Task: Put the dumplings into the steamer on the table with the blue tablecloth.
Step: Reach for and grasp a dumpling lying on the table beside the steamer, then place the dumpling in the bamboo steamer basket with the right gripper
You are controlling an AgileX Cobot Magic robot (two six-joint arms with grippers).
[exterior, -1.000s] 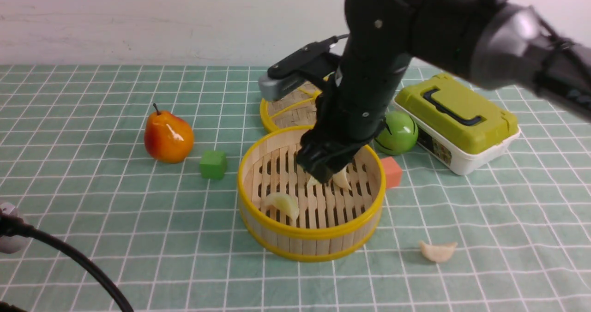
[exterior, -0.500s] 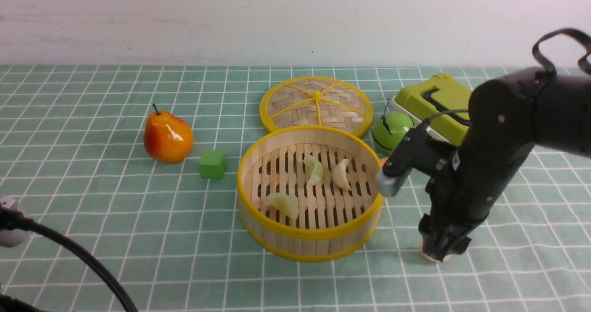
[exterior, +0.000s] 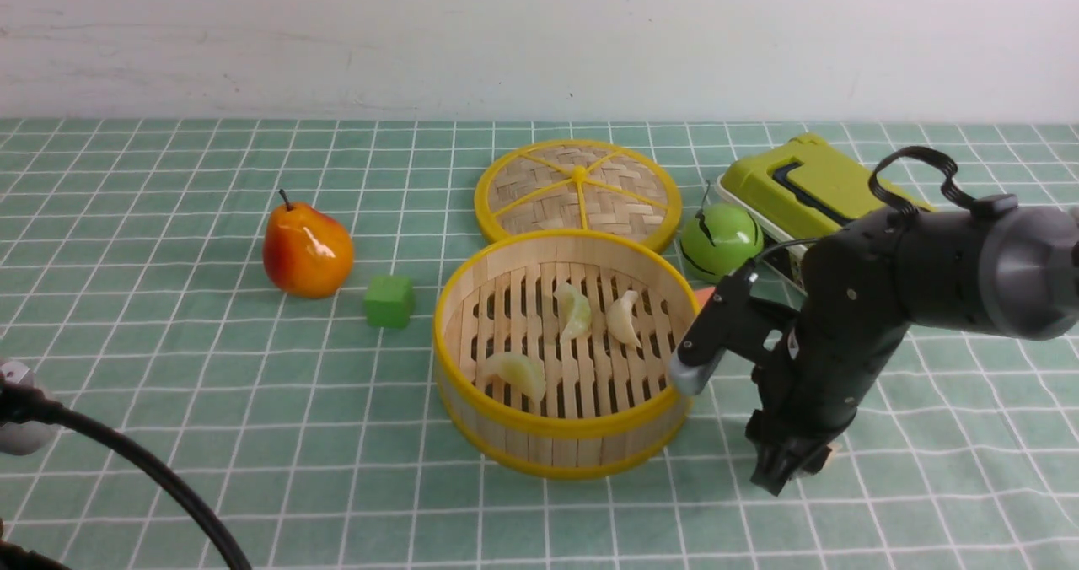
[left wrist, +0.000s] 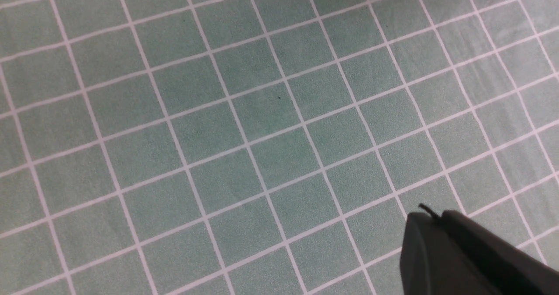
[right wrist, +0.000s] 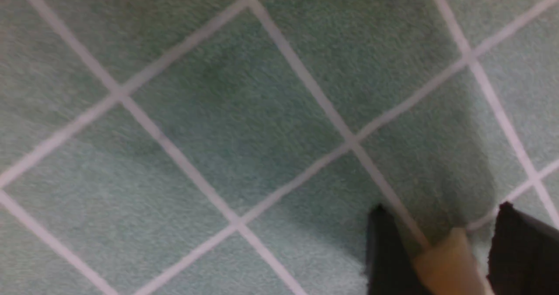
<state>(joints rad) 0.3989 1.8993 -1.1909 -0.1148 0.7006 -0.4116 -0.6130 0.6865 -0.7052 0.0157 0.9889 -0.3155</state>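
The steamer (exterior: 565, 422) stands mid-table on the blue tablecloth (exterior: 253, 401). It holds three dumplings: two pale green ones (exterior: 576, 310) (exterior: 516, 370) and a cream one (exterior: 624, 317). My right gripper (exterior: 780, 473) is down at the cloth to the right of the steamer. In the right wrist view its fingers (right wrist: 386, 247) straddle the fourth, cream dumpling (right wrist: 450, 260). The jaws (right wrist: 441, 216) are open, with a gap on one side. Only a sliver of that dumpling (exterior: 830, 454) shows in the front view. My left gripper (left wrist: 430, 216) is shut and empty over bare cloth.
The woven lid (exterior: 577, 190) lies behind the steamer. A green ball (exterior: 721, 241), a green-lidded box (exterior: 809, 186) and an orange cube (exterior: 704, 296) are at the right. A pear (exterior: 306, 250) and a green cube (exterior: 389, 300) are at the left.
My right arm left a dumpling in the steamer, swung out to the right front and came down over the cream dumpling on the cloth. The left arm has not moved.
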